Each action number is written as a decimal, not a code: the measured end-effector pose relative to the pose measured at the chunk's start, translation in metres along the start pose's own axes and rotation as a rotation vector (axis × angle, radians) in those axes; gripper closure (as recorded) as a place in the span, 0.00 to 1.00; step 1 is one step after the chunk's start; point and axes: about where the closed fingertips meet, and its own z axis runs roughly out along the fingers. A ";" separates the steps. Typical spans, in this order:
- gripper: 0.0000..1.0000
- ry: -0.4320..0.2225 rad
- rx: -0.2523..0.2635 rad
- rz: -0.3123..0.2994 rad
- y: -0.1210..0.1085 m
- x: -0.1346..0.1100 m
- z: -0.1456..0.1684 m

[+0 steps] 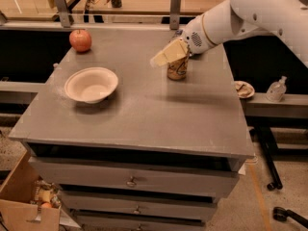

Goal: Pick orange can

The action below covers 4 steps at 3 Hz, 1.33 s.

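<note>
The orange can [177,70] stands upright on the grey table top [144,117], toward its far right part. My gripper [167,57] sits right at the can's upper end, its pale cream tip slanting down and to the left across the can's top. Whether it grasps the can or is loose I cannot tell. My white arm [250,13] reaches in from the upper right, sloping down to the wrist just above the can. A white bowl [91,84] rests on the left half of the table, well apart from the can. A red apple [80,40] sits at the far left corner. Drawers [131,181] run below the top, and a cardboard box [19,201] stands on the floor at the lower left.
</note>
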 end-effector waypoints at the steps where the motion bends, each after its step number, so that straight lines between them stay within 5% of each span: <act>1: 0.42 0.002 -0.013 -0.004 0.002 -0.001 0.006; 3: 0.88 -0.015 0.002 -0.015 -0.002 -0.006 -0.009; 4: 1.00 -0.055 0.047 -0.029 -0.010 -0.013 -0.042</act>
